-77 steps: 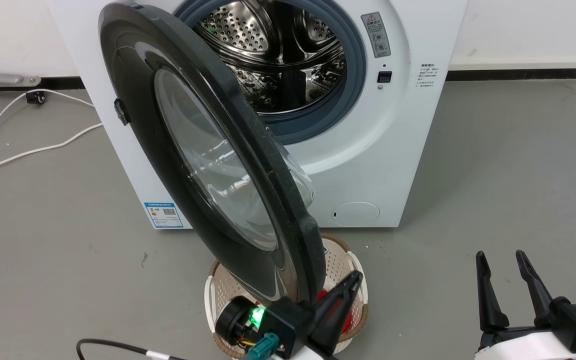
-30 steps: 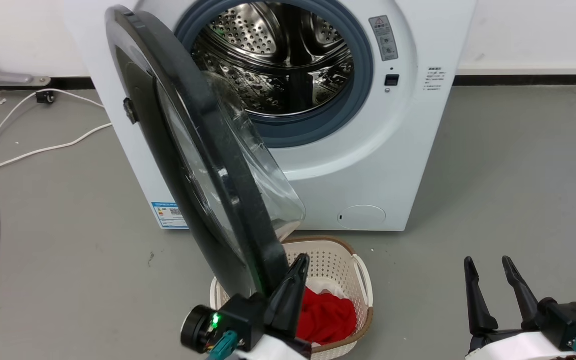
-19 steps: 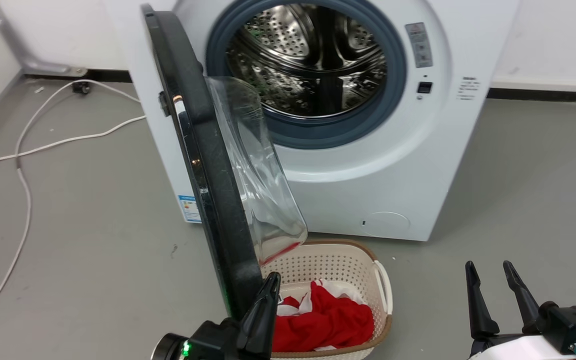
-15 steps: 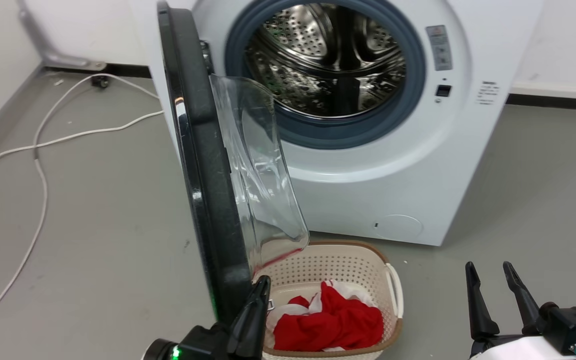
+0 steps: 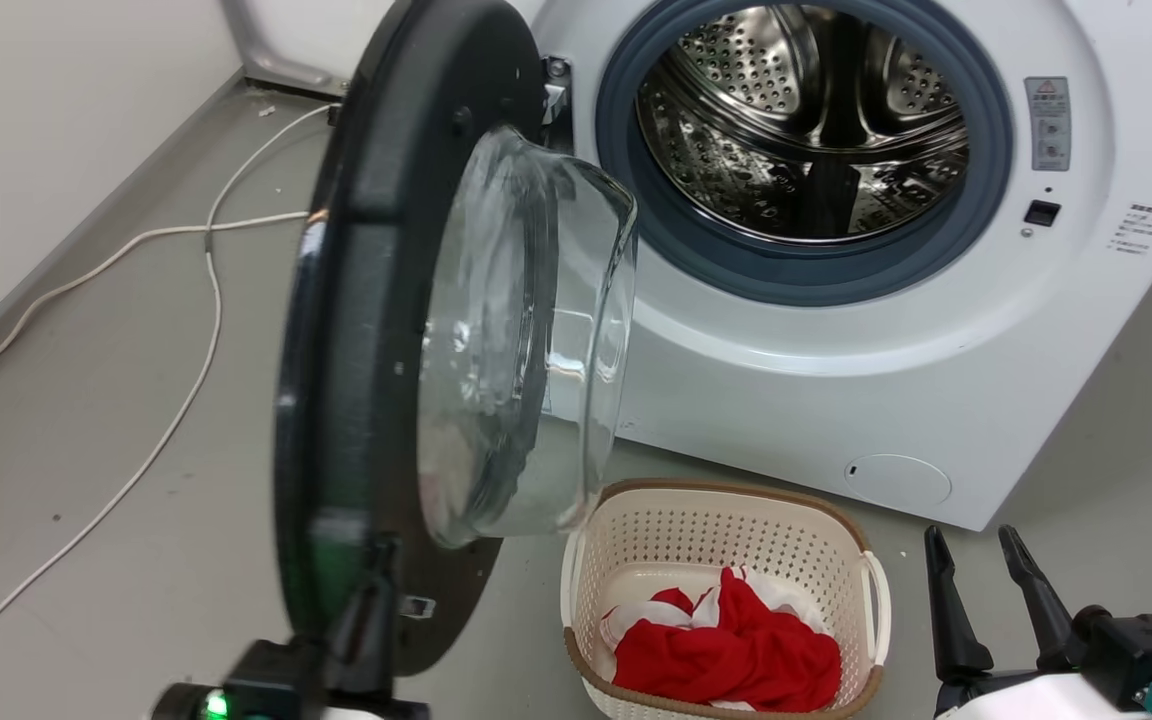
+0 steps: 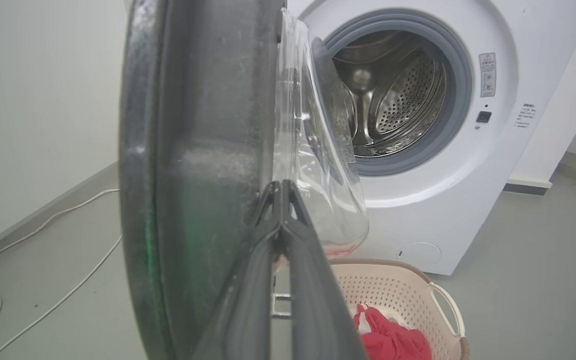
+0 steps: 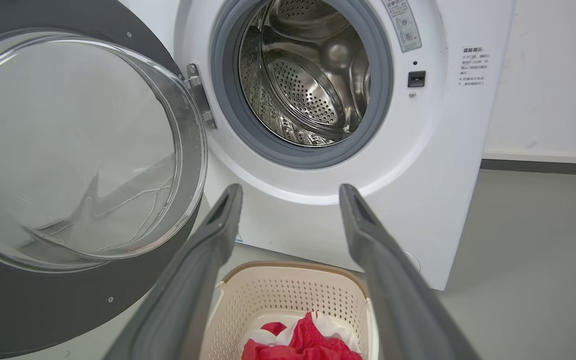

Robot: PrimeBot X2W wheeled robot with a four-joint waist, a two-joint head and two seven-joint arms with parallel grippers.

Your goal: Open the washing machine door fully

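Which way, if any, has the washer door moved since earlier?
Yes. Against the washer, the door has swung further open, leftward off the drum mouth; its glass bowl now faces the camera.

i see the large round glossy black washing machine door standing open, my left tool at its lower rim, my right tool with fingers apart.

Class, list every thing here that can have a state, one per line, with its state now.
washing machine door: open, glass bowl facing outward.
drum: exposed, looks empty.
laundry basket: on floor, holding red cloth.
left gripper: shut, by the door's inner side.
right gripper: open, holding nothing.
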